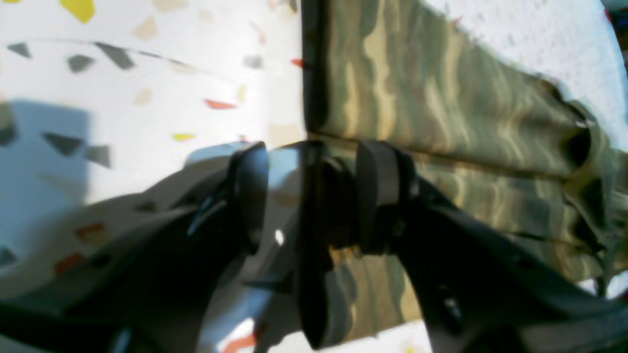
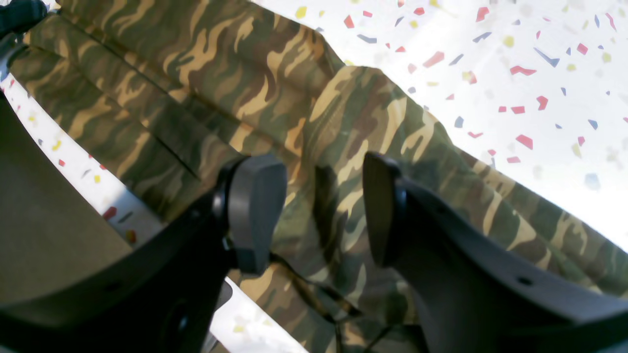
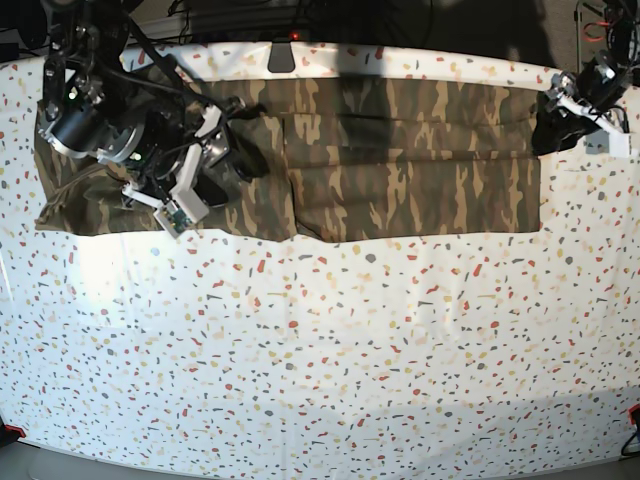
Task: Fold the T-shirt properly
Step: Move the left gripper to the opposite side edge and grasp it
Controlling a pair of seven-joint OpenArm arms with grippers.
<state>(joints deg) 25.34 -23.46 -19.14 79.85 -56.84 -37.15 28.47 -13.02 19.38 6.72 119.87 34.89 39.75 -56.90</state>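
L gripper [image 1: 311,196] jaws part open, empty, at hem edge of camo-print cloth T-shirt [image 3: 400,170]; R gripper [image 2: 324,211] part open, empty over its other end. Shirt lies lengthwise-folded on speckled white tabletop [image 3: 320,350]; cross folds prob. left.

1. The left wrist view is soft and smeared throughout; the terrazzo-patterned table [image 1: 147,88] is blown out to near white, its specks blurred.
2. There the left gripper [image 1: 314,196] is a dark, out-of-focus mass, with a grey-blue shadow block at the left edge.
3. The right wrist view is sharper: the print of the T-shirt [image 2: 221,73] reads clearly, though the table behind glares white at upper right.
4. The right gripper [image 2: 324,211] throws a narrow shadow onto the cloth between its fingers.
5. The base view is unevenly bright, bowed at the edges by a wide lens, with arm shadows across the shirt's top.
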